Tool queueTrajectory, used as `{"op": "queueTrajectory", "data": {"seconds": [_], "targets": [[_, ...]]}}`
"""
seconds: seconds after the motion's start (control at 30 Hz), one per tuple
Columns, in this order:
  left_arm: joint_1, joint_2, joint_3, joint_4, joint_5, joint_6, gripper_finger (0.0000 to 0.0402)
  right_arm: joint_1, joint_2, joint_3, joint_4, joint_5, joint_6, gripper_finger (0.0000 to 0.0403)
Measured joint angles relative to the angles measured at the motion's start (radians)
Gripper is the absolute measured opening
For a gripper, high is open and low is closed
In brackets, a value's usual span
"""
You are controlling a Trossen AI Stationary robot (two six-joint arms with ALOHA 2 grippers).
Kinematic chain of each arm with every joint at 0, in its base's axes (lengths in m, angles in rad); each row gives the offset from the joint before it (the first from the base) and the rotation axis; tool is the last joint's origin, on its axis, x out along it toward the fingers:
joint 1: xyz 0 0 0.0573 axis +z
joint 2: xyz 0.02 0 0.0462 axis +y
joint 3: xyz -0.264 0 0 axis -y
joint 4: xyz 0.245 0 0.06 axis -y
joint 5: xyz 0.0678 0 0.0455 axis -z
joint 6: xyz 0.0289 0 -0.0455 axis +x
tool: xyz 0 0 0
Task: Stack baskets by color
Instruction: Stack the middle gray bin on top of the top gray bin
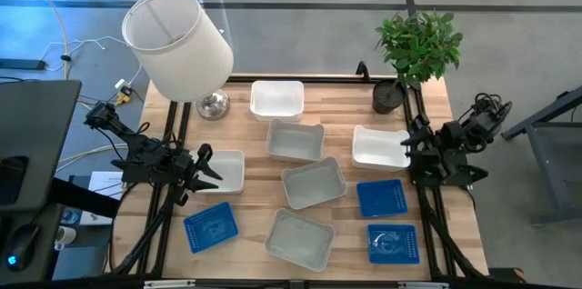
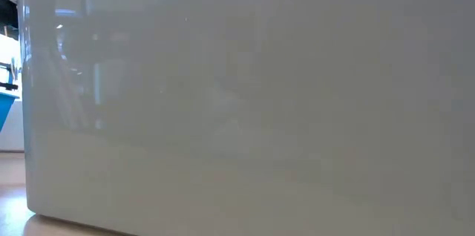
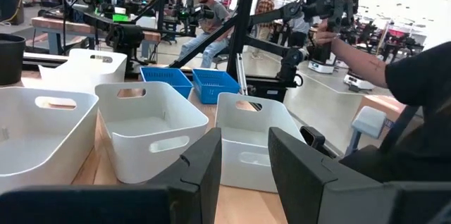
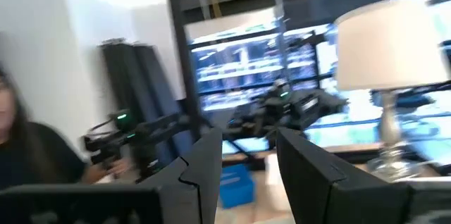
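Pincer fingers stand apart on both arms, left pincer at 9 o'clock, right pincer at 3; both are empty.

Background stuff on the butcher-block table: a big white lampshade upright toward the back left corner, its shiny metal lamp base sitting on the wood just beneath it; a leafy green plant in a black pot at the back right corner; white cables trailing on the grey floor off to the left; in the left wrist view a seated person in the workshop behind, and someone's dark sleeve up close.
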Motion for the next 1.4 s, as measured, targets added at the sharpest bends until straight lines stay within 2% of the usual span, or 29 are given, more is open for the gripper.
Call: {"op": "queueTrajectory", "data": {"seconds": [0.2,0.47,0.63,0.87,1.03,1.23,1.4], "targets": [[0.0,0.0,0.0,0.0,0.0,-0.071,0.0106,0.0,0.08,-0.001,0.113,0.011,-0.112,0.0124],[0.0,0.0,0.0,0.0,0.0,-0.105,0.0106,0.0,0.239,-0.001,0.268,0.002,-0.14,0.0124],[0.0,0.0,0.0,0.008,0.0,-0.105,0.0106,0.0,0.345,0.017,0.387,0.07,-0.16,0.0124],[0.0,0.0,0.0,0.007,0.0,-0.105,0.0106,0.0,0.466,0.095,0.394,0.175,-0.161,0.0124],[0.0,0.0,0.0,0.005,0.0,-0.104,0.0106,0.0,0.536,0.177,0.366,0.308,-0.167,0.0129],[0.0,0.0,0.0,0.0,-0.002,-0.069,0.0106,-0.001,0.606,0.252,0.332,0.38,-0.166,0.0172],[0.0,0.0,0.0,0.0,-0.004,-0.036,0.0106,-0.006,0.67,0.272,0.338,0.413,-0.095,0.0199]]}}
